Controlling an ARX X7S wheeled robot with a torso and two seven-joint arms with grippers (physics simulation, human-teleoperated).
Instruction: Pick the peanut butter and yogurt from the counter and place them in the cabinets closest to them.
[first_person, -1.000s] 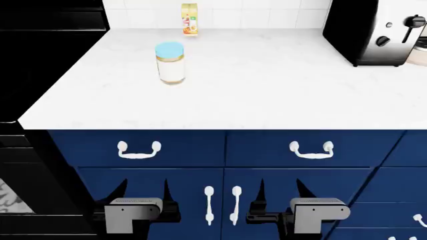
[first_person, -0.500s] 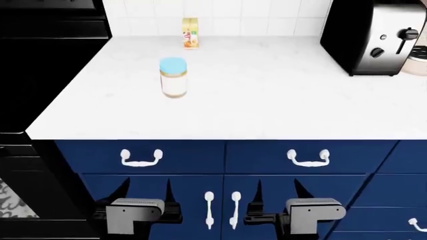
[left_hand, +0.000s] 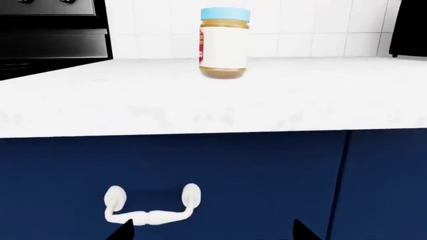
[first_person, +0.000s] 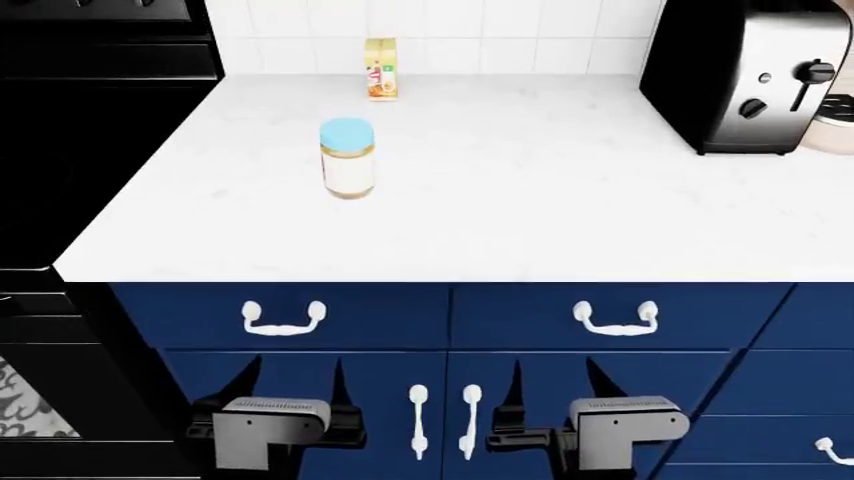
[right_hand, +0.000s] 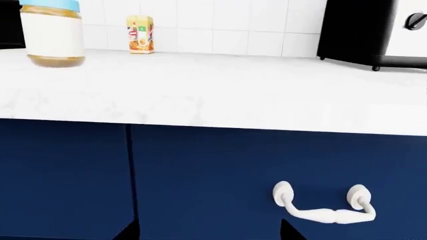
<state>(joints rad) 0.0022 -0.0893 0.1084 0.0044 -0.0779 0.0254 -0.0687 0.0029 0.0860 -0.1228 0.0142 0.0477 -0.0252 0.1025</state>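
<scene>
The peanut butter jar (first_person: 347, 158), with a light-blue lid, stands upright on the white counter (first_person: 534, 200), left of its middle. It also shows in the left wrist view (left_hand: 223, 42) and the right wrist view (right_hand: 52, 32). The yogurt is at the tiled back wall. My left gripper (first_person: 287, 380) and right gripper (first_person: 550, 378) are both open and empty, held low in front of the blue cabinet doors, below the counter edge. Only their dark fingertips (left_hand: 123, 231) (right_hand: 290, 231) show in the wrist views.
The yogurt, a small yellow carton (first_person: 380, 68), stands at the tiled back wall. A black-and-silver toaster (first_person: 741, 75) is at the back right. A black stove (first_person: 80, 130) flanks the counter's left. Blue drawers with white handles (first_person: 283, 318) (first_person: 619, 318) and cabinet door handles (first_person: 445, 418) lie below.
The head view has shifted slightly: the counter and jar sit lower in the picture than a second ago. Both grippers stay open in front of the cabinet doors.
</scene>
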